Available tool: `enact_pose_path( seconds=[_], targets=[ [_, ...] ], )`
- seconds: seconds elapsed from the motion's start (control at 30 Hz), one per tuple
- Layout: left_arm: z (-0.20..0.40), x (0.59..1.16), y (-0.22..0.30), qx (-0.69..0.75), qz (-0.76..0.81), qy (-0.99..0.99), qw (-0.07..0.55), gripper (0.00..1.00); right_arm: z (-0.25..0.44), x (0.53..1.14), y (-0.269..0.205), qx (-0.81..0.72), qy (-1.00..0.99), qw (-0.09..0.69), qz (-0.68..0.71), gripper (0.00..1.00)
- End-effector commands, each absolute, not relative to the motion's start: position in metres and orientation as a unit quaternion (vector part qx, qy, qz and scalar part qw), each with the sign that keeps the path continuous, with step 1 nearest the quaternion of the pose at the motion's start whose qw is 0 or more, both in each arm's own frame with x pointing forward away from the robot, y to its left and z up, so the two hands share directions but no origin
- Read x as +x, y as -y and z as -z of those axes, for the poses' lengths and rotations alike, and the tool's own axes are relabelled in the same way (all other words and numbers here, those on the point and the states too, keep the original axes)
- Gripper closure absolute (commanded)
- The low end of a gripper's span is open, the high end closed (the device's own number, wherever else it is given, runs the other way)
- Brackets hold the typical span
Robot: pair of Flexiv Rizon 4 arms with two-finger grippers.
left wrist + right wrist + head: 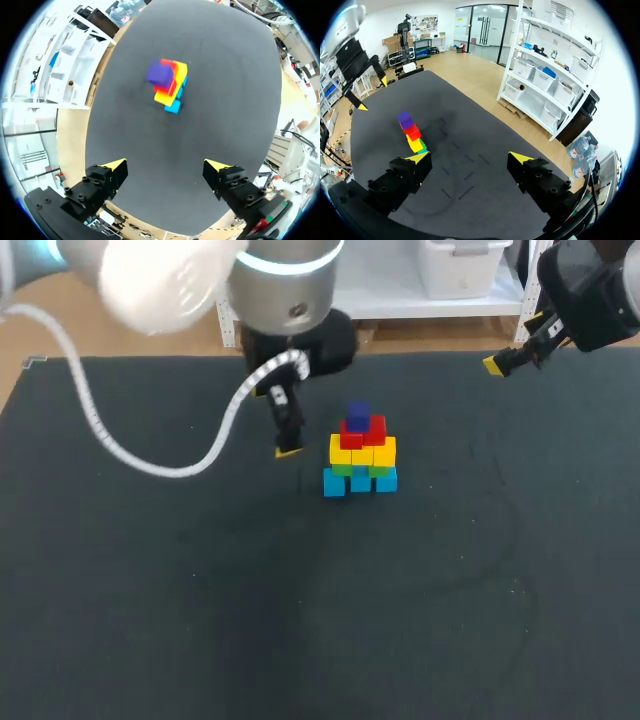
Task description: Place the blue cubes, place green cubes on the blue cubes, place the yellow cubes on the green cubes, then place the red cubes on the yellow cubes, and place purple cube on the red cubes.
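Note:
A small pyramid of cubes stands mid-table: blue cubes [360, 481] at the bottom, then green [353, 469], yellow [362, 451] and red [364, 430], with one purple cube [358, 414] on top. My left gripper [287, 430] hangs open just left of the stack and touches nothing. In the left wrist view the left gripper [166, 165] is empty, with the stack [169, 87] well ahead of it. My right gripper [512, 348] is open at the far right, away from the cubes. In the right wrist view the right gripper [470, 158] is empty, with the stack [411, 131] ahead of one finger.
The dark table mat [200, 590] stretches around the stack on all sides. My left arm's white cable [130, 455] loops over the left part of the table. In the right wrist view the left gripper [372, 93] hangs beyond the stack.

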State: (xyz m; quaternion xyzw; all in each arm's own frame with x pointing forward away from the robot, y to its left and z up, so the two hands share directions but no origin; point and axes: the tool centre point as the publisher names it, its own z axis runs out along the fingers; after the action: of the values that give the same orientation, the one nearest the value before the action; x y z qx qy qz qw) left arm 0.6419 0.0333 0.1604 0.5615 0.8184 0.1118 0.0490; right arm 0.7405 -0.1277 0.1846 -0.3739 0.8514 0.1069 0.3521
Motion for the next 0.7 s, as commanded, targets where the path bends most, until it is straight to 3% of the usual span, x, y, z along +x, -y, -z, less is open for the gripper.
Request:
enact_pose_path(
  seconds=[0.03, 0.7],
  targets=[
    [-0.153, 0.625, -0.065, 0.555, -0.088, -0.814, 0.144, 0.00, -0.185, 0.740, 0.128, -0.373, -0.852, 0.352, -0.106, 0.00],
    [-0.143, 0.600, -0.087, 0.540, -0.102, -0.821, 0.155, 0.00, -0.185, 0.740, 0.128, -0.373, -0.852, 0.352, -0.106, 0.00]
  ],
)
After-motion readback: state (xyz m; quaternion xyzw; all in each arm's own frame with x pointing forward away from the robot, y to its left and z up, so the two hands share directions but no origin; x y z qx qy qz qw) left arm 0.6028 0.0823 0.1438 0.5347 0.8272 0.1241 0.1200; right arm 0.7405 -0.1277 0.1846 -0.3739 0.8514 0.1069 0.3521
